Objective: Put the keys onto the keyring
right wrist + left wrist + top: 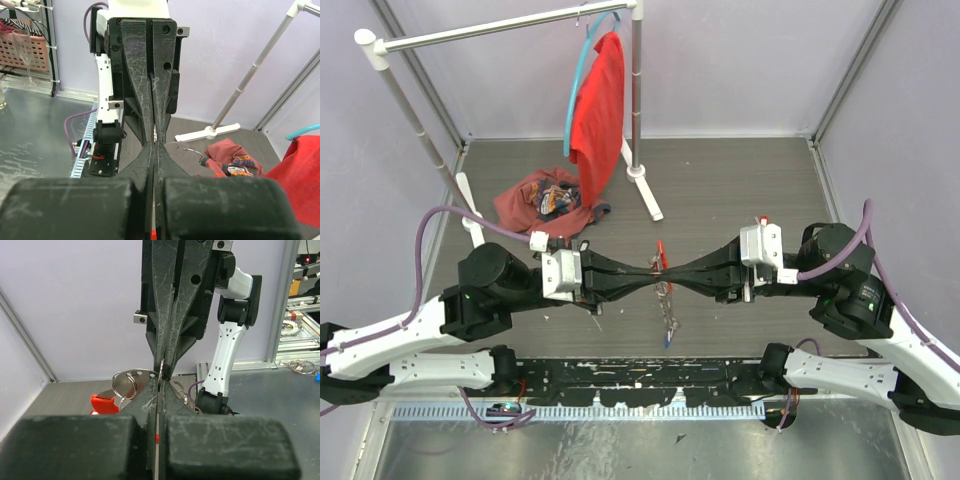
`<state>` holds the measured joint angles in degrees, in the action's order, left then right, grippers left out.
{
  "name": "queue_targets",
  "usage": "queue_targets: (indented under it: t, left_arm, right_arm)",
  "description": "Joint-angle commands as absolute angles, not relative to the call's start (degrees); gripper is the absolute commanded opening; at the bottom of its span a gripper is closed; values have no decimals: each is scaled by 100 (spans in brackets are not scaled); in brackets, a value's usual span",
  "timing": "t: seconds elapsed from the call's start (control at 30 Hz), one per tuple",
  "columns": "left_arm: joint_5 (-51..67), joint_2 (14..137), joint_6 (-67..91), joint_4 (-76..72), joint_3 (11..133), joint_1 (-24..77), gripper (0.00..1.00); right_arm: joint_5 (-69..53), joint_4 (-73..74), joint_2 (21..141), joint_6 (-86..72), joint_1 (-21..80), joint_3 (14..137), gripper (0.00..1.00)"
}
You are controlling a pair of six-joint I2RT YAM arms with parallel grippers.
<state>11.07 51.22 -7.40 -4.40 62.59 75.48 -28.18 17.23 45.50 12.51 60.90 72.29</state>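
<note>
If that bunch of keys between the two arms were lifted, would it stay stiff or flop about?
Probably floppy: the keys trail in a loose string from the keyring, pinched between the left end effector and right end effector. Likely light, being thin small metal. Loose pieces might swing or tangle.

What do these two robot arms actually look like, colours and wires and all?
Both the left arm and right arm have white shells with bulky black joints. A purple cable loops along each. Each wrist carries a white block, and the left gripper and right gripper have long, tapering black fingers, visibly scratched.
</note>
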Motion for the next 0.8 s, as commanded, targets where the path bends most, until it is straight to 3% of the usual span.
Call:
queue_targets:
  t: [0.0,0.13,0.23,0.5,0.77]
  left_arm:
    - [1121,5118,-774,-687,6502,7559,8]
    - [994,5062,-917,-449,6525,7560,24]
    - [843,4986,-1060,-144,6557,7560,30]
    - [496,4888,-1238,492,6589,7559,34]
    - [692,5216,-1292,1011,6794,7559,33]
  right_arm:
    - [-2784,1943,4615,1241,6101,7707,1]
    - [-2569,2813,4797,1384,6099,8289,1]
    - [-2404,3667,5037,1476,6100,8739,1]
    - [-1949,5611,5916,1731,6096,9813,1]
    - [-1558,6091,6232,1968,6096,10020,1]
